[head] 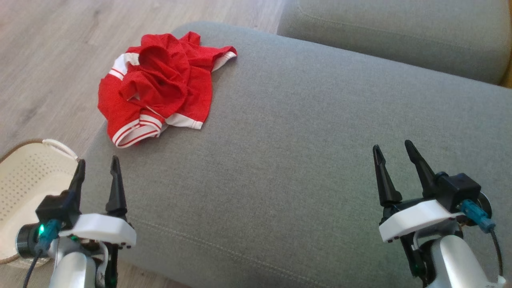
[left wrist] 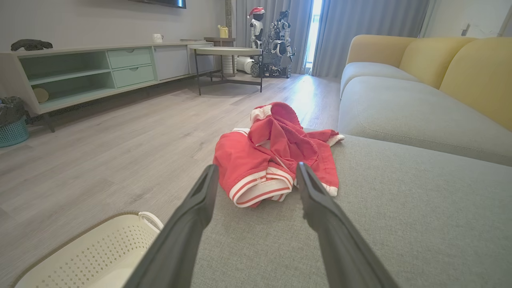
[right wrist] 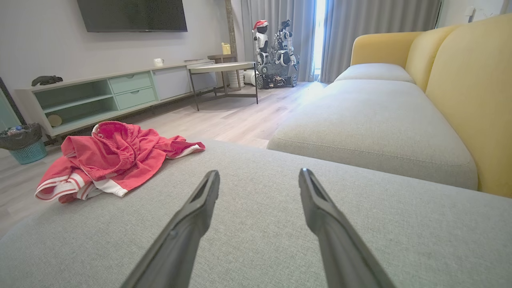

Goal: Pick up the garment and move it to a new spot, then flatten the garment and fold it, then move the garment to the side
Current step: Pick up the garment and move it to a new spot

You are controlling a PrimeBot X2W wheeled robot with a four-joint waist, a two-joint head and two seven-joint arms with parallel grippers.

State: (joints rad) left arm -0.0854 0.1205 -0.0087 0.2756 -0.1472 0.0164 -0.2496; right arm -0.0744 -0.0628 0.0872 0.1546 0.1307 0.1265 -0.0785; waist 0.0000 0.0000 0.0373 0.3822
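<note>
A crumpled red garment (head: 158,86) with white striped trim lies in a heap at the far left corner of the grey sofa cushion (head: 300,160), partly hanging over its left edge. In the left wrist view the garment (left wrist: 276,156) sits straight ahead, beyond the fingertips. From the right wrist the garment (right wrist: 112,160) appears off to the left. My left gripper (head: 98,166) hovers open over the cushion's near left edge, nothing between its fingers. Near the cushion's front right, my right gripper (head: 394,150) is open and empty too.
A cream perforated laundry basket (head: 24,188) stands on the wooden floor beside the sofa's left edge, close to my left gripper. A second grey seat cushion (head: 400,36) lies beyond, with yellow backrests (right wrist: 468,92). Across the floor stand a TV cabinet (left wrist: 100,72) and round table (left wrist: 226,52).
</note>
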